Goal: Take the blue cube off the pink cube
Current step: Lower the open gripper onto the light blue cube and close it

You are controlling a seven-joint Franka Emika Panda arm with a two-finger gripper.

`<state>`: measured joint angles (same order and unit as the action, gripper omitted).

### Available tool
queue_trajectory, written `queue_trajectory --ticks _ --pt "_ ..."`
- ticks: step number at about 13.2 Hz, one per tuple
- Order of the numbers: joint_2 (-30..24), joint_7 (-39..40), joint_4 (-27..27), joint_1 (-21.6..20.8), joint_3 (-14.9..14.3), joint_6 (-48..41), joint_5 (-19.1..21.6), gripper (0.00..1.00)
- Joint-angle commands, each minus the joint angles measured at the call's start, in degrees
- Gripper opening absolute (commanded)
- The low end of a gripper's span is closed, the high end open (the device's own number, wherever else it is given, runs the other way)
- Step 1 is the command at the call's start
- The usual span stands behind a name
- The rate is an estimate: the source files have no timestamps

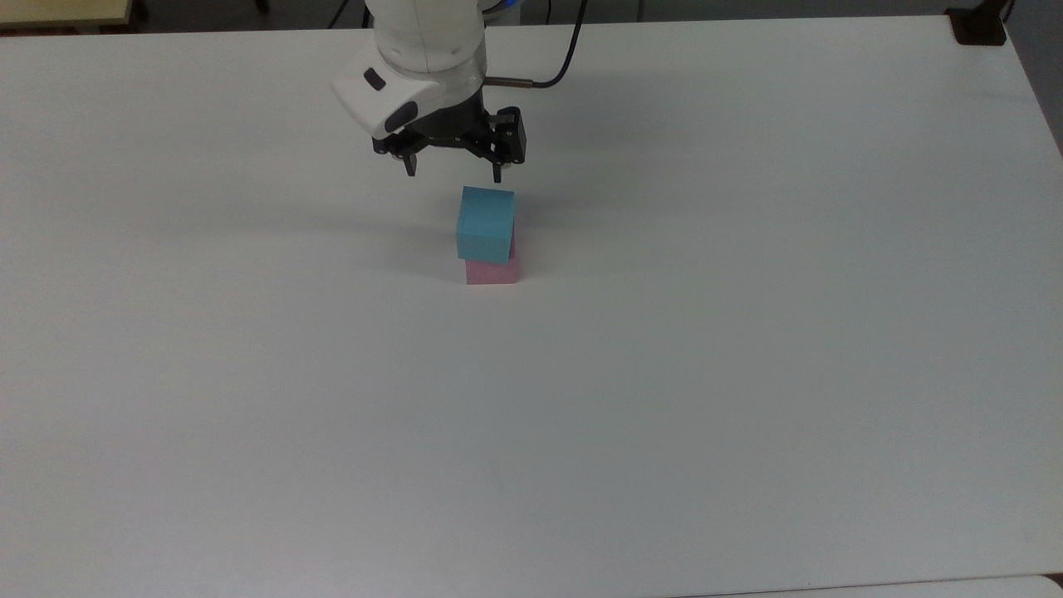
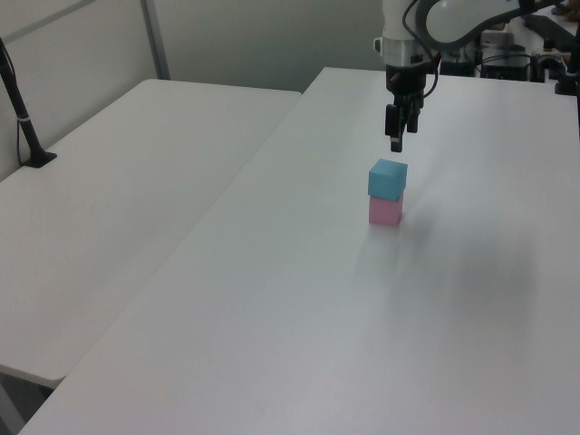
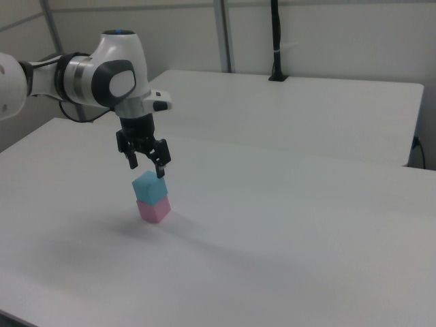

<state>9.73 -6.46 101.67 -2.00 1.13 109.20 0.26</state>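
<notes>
On the white table (image 1: 747, 374), near its centre, the blue cube (image 1: 485, 223) sits stacked on the pink cube (image 1: 492, 272) — slightly offset. Above the stack hangs the gripper (image 1: 453, 173), fingers spread apart and empty — clear of the blue cube.

Bare table (image 1: 747, 374) around stacked cubes (image 1: 486, 237)
</notes>
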Motion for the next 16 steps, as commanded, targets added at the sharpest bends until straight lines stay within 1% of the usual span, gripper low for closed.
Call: queue_trajectory --ticks 1,2,5,8,10,11,12,13,15,16 --pt "1.3 -4.3 0.7 -1.2 0.5 3.6 0.9 1.00" --pt "2.0 -5.0 0.7 -1.2 1.2 4.7 0.6 1.00" --pt "4.7 -5.1 0.4 -1.3 1.9 6.4 0.1 1.00" --pt "5.3 -5.1 0.4 -1.3 2.3 6.4 -1.3 1.00" --pt "6.1 -5.1 0.4 -2.0 2.5 6.5 -2.8 0.81" --pt "6.3 -5.5 0.2 -2.8 2.5 6.4 -3.5 0.74" --pt "6.2 -6.3 0.1 -2.8 2.5 6.3 -3.5 0.67" --pt "5.7 -7.2 0.0 -2.7 2.5 6.0 -3.5 0.56" --pt "3.1 -6.7 0.3 -2.2 2.5 4.5 -3.5 0.55" --pt "1.4 -6.3 0.3 -1.9 2.5 1.7 -3.5 0.55"
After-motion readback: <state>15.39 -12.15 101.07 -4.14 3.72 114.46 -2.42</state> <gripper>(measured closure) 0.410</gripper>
